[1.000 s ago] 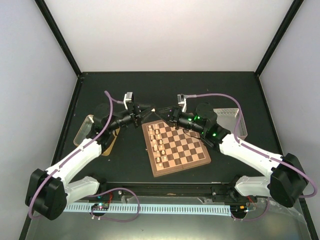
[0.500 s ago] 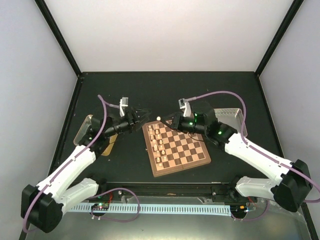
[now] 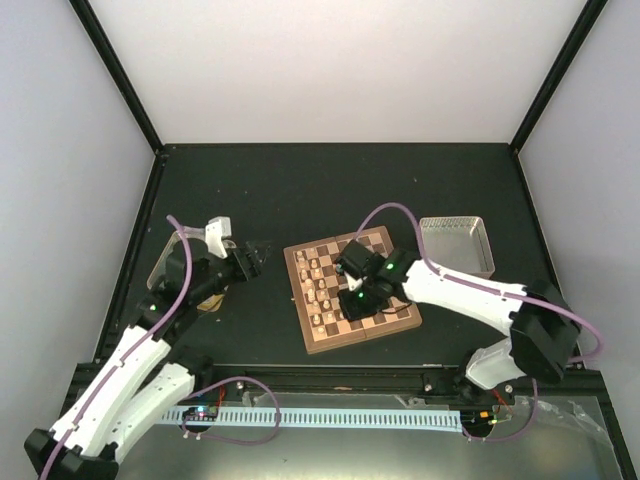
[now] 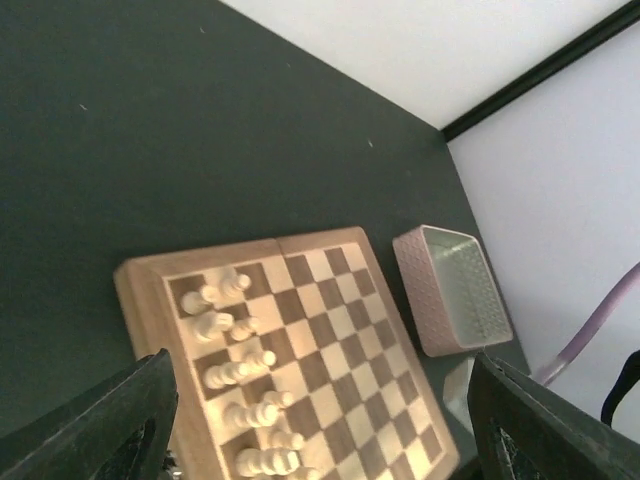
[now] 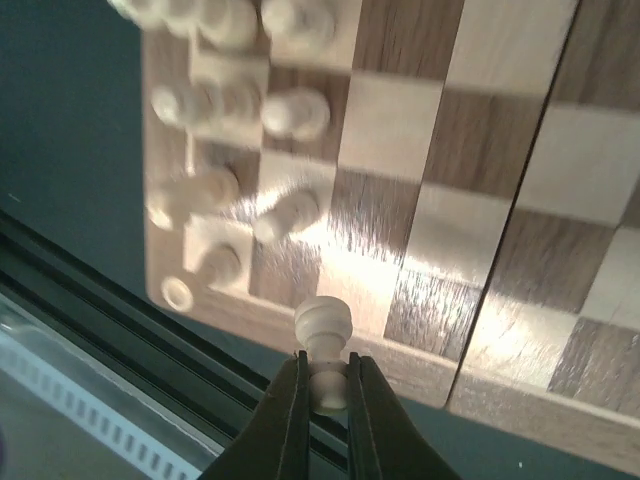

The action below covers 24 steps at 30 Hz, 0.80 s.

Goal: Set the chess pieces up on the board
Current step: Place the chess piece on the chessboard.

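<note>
The board lies at the table's middle, with pale chess pieces standing in its two left columns. My right gripper hangs over the board's near-left part, shut on a pale pawn. In the right wrist view the pawn sticks out past the fingertips of the right gripper, over the board's near rim, beside other pale pieces. My left gripper is open and empty, left of the board. Its view shows the board and pieces between its wide jaws.
A silver mesh tray stands right of the board's far corner, also seen as a tray in the left wrist view. A gold tin sits at the left, partly behind the left arm. A white slotted rail runs along the near edge.
The two grippers met at the board's far-left corner. The left one opened, let go of the pale pawn and drew back left. The right one carried the pawn toward the board's near side.
</note>
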Available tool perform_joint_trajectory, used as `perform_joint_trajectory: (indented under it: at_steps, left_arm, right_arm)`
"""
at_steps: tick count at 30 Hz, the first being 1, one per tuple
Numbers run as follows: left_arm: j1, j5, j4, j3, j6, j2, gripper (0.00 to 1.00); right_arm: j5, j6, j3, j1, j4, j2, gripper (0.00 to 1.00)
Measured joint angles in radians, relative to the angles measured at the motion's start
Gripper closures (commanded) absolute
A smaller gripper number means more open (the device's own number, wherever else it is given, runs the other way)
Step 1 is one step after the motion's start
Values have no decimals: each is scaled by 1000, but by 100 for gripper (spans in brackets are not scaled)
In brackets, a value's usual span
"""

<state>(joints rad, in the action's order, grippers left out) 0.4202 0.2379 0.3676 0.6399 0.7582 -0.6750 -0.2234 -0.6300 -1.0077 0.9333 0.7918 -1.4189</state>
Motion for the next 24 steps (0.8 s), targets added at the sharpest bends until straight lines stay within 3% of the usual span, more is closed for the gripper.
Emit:
perform_joint_trajectory:
  at_steps: [7,24]
  left_arm:
    - [0,-101,61,-28,-85,113,16]
    - [0,-160,113,-28,-124,114,16]
  right_arm:
    - [30,21,-50,106,89,-123,99]
    - [50,-5,-123,166,88,-251,96]
